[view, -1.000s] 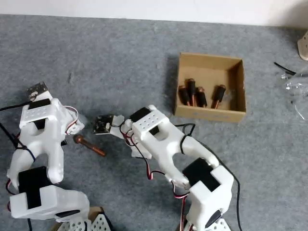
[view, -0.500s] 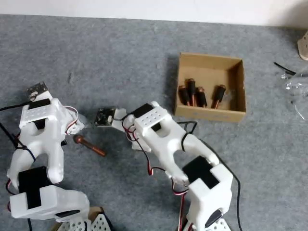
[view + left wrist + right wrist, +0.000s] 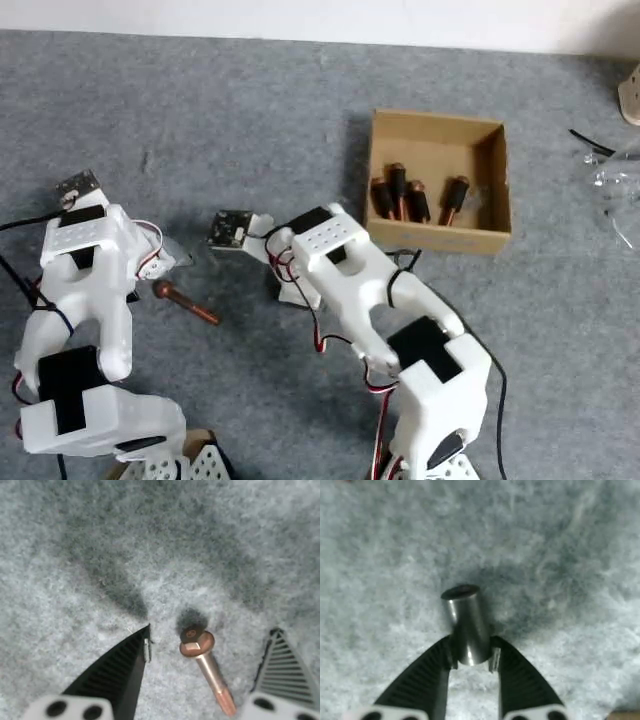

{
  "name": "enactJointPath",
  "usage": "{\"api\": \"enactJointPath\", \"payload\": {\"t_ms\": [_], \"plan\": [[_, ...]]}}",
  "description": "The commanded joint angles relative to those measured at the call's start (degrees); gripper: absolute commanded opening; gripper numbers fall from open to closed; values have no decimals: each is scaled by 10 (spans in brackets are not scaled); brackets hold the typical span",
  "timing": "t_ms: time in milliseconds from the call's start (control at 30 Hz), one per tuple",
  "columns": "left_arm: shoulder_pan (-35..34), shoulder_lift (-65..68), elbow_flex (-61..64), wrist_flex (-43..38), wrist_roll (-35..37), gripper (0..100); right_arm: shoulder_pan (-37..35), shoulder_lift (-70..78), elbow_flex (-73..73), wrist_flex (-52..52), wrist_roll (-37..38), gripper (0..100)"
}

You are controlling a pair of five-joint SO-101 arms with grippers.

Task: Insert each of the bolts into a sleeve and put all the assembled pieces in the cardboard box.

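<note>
Overhead and wrist views of a two-arm bolt-and-sleeve assembly on a grey, felt-like counter [image 3: 250, 110]. The left arm [image 3: 85, 290] stands at the near left edge; the right arm [image 3: 370, 290] stands beside it, nearer the middle, its wrist turned toward the left arm.

The left hand [image 3: 210, 639] is released, its two dark ribbed fingers [image 3: 125, 667] spread wide just over the counter; the copper-coloured bolt [image 3: 205, 662] lies flat between them, touching neither; its flanged hexagonal head points toward the fingertips and its shank toward the hand's base. From above, the same bolt [image 3: 186, 302] lies aslant just beside the left arm's wrist, between the two arms and well apart from the cardboard box [image 3: 436, 238].

The right hand [image 3: 472, 654] is clenched on the sleeve [image 3: 465, 625], a dark grey metal cylinder; the fingers grip one end from either side, and the other end projects beyond the fingertips; a soft shadow falls on the counter behind it; whether the sleeve touches the counter cannot be told.

The cardboard box sits open on the counter beyond the right arm; four assembled pieces [image 3: 398, 185] lie on its floor, three close together and one slightly apart; a transparent plastic item [image 3: 615, 175] lies near the counter's right edge.
</note>
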Motion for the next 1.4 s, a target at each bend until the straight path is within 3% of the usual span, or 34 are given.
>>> {"api": "enactJointPath", "payload": {"t_ms": [0,333,500,633,767,900,1367], "plan": [[-7,-25,-12,-5,2,326,53,-68,-8,-4,-7,5],[-7,-25,-12,-5,2,326,124,-177,73,-7,-127,5],[-7,-25,-12,-7,2,326,223,-216,159,-3,-193,5],[-7,-25,-11,-19,2,324,269,-223,237,-73,-218,5],[-7,-25,-9,-18,2,325,268,-224,291,-101,-216,22],[-7,-25,-8,-18,2,326,268,-224,299,-105,-216,111],[-7,-25,-8,-18,1,326,225,-223,301,-186,-216,116]]}}
